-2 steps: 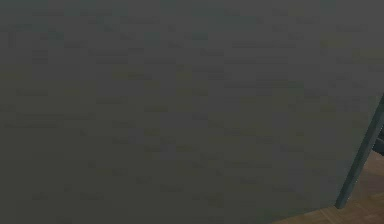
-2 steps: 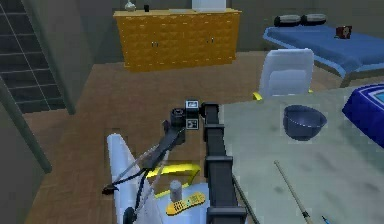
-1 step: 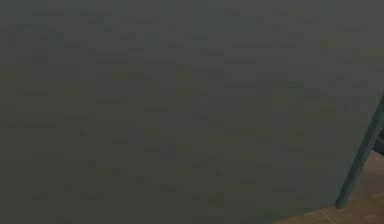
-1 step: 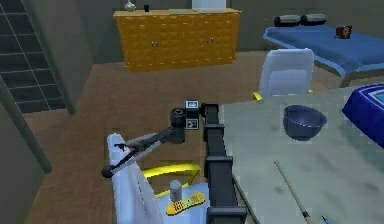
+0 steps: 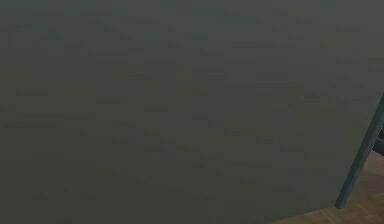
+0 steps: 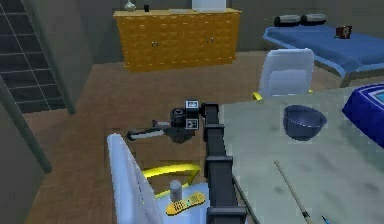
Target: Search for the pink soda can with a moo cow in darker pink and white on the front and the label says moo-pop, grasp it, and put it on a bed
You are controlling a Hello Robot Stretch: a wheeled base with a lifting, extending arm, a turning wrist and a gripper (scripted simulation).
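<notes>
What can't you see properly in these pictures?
- Arm side view: a small grey thing on the pale blue-white chair seat is too small to name.
- Arm side view: a blue thing on the table is cut off by the right edge.
- Arm side view: small dark things on the bed are too small to tell.
- Forward view: a dark grey surface is too close to tell what it is.

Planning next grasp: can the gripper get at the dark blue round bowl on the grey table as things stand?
Probably not as is. The gripper points away from the dark blue round bowl, and the dark arm bar lies between them.
</notes>
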